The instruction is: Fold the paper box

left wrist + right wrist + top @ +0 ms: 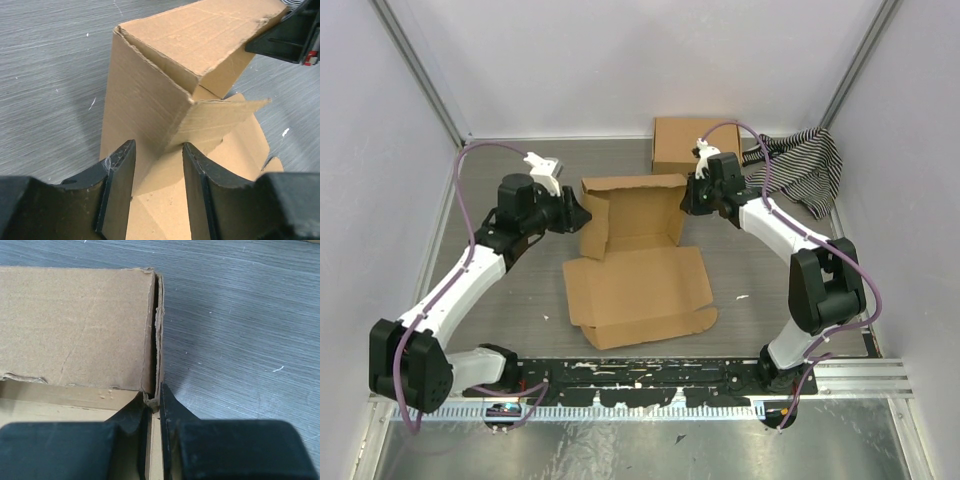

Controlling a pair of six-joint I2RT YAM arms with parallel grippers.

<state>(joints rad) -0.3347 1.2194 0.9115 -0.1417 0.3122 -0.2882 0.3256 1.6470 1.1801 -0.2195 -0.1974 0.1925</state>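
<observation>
The paper box sits in the middle of the table, between the two arms. Its lid panel lies flat and open toward the arms, with its tabs spread. Beyond the lid, the tray part is half raised, its back wall and both side walls standing up.

The right end effector is at the tray's right wall. In the right wrist view, its fingers are drawn narrow and pinch the top edge of that doubled wall at the corner where it meets the back wall.

The left end effector is at the tray's left side. In the left wrist view, its fingers stand partly apart with the lower corner of the left wall and a slanting flap between them. The cardboard sits loose in the gap and is not clamped.

Behind the tray, toward the back wall of the enclosure, another flat brown cardboard box lies on the table. Just to its right is a crumpled black-and-white striped cloth, which the right arm's purple cable crosses.
</observation>
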